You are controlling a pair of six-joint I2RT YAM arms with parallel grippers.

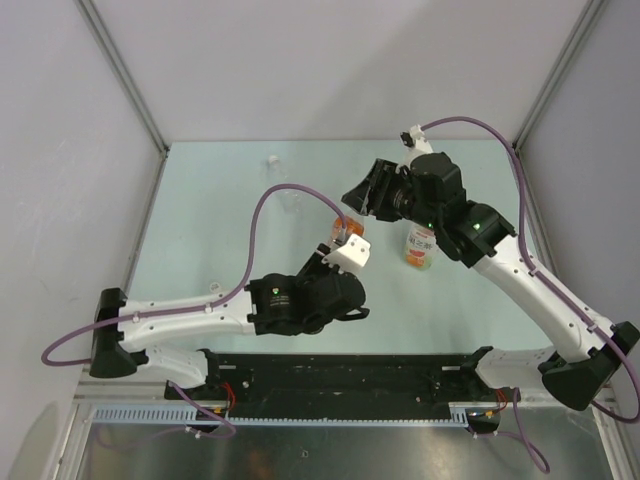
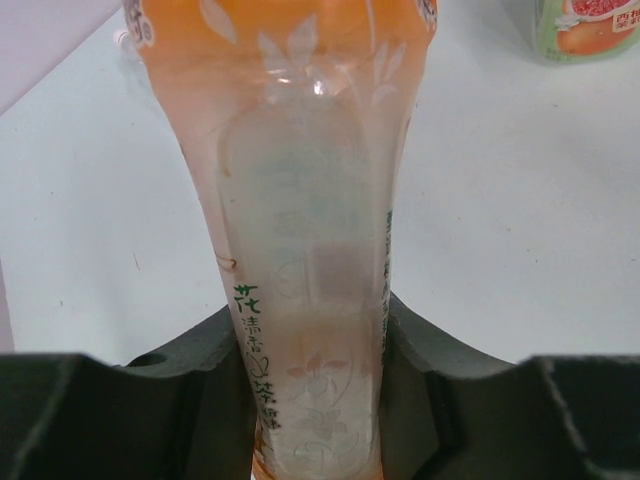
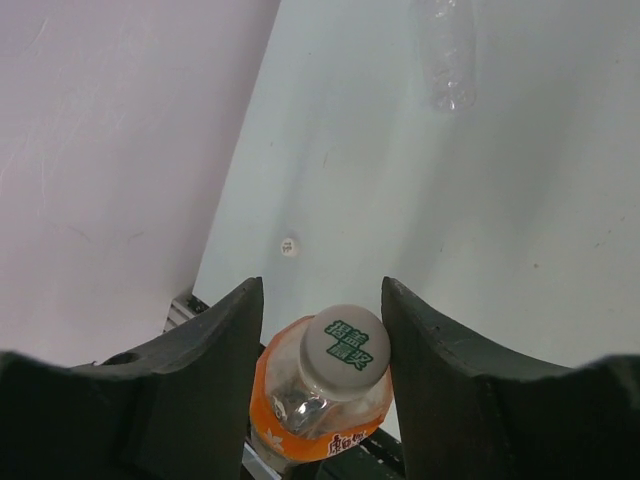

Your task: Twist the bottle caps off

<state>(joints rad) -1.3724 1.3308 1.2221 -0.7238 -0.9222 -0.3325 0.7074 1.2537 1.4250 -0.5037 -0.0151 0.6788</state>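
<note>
Between the two dark halves of the right tool (image 3: 322, 292), low in the right wrist view, sits the white cap (image 3: 345, 348) of the orange bottle (image 3: 320, 415). That tool stands open around the cap rather than clamped on it. Its half at the picture's right looks to touch the cap's edge, while a gap shows at the picture's left.

Closing from this offset is the first risk, in my judgement. One side would meet the cap first and push the neck over instead of pinching it squarely. A turn made on such a lopsided hold could slip round the smooth plastic and loosen nothing.

Lower on the same bottle, the left tool (image 2: 315, 335) is closed on the narrow, clear waist, at the bottom centre of the left wrist view. The wall there looks thin. Too light a hold and the whole bottle may spin with the cap. Too hard, and the wall may buckle and the bottle tilt between the jaws.

Further out, the bottle with the grapefruit label stands just beside the right arm's wrist, a little right of centre in the top view. A wide roll of that wrist could knock it over.

The clear bottle (image 3: 445, 60) shows at the upper right of the right wrist view, well apart on the pale surface (image 1: 200, 230). A small white round thing (image 3: 288, 245), possibly a loose cap, lies near the surface's edge.
</note>
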